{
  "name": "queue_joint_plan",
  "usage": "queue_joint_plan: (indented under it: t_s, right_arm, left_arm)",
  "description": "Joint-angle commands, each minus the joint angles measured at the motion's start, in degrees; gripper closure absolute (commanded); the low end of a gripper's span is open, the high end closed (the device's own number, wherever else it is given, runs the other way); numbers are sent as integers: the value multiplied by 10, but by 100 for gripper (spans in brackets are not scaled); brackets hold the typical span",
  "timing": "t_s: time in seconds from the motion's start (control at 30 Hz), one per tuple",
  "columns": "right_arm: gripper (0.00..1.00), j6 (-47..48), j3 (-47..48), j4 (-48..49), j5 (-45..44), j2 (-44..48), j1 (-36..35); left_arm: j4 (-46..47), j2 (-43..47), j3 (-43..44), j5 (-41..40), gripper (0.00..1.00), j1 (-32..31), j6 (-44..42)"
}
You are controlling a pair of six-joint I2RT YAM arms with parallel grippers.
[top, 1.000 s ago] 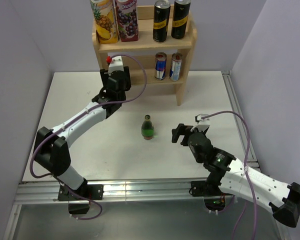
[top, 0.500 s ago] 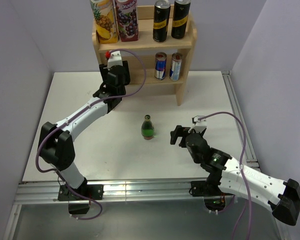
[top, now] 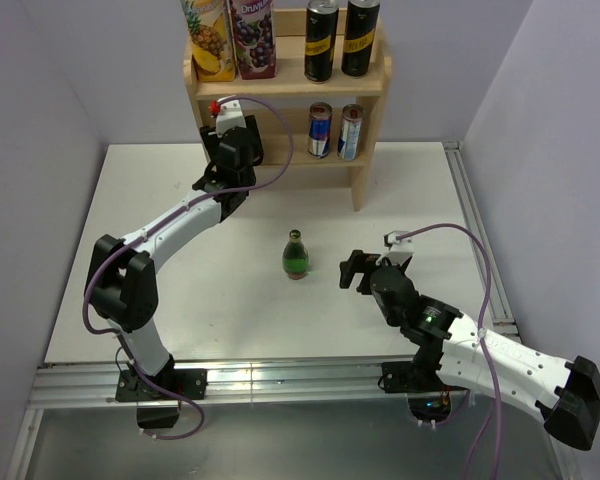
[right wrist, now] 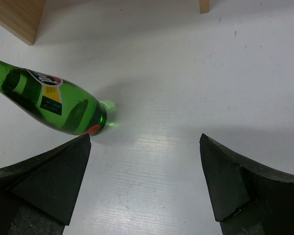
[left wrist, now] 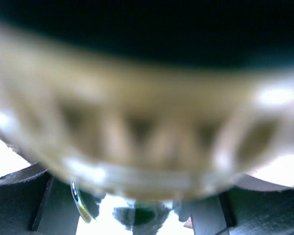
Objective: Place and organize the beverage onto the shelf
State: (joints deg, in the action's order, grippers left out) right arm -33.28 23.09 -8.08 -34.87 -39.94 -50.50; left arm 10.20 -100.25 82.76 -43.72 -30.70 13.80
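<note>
Light wooden stepped shelf (top: 280,89) holds 2 juice cartons (top: 230,38) + 2 black cans (top: 340,38) up top, 2 silver-blue cans (top: 335,130) below; green glass bottle (top: 296,258) stands mid-bench, not yet shelved; your left claw (top: 228,125) is clenched at the lower tier, on what I can't tell; right claw (top: 352,270) is spread wide near the bottle.
</note>
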Motion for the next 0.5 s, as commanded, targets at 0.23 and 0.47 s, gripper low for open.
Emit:
queue_joint_plan:
  t_s: [0.23, 0.47]
  right_arm:
    - [1, -7, -10, 23, -9, 2, -5]
    - [1, -8, -12, 24, -11, 6, -4]
  left_arm:
    - [55, 16, 0, -19, 11, 20, 3]
    - [52, 18, -6, -20, 3, 22, 2]
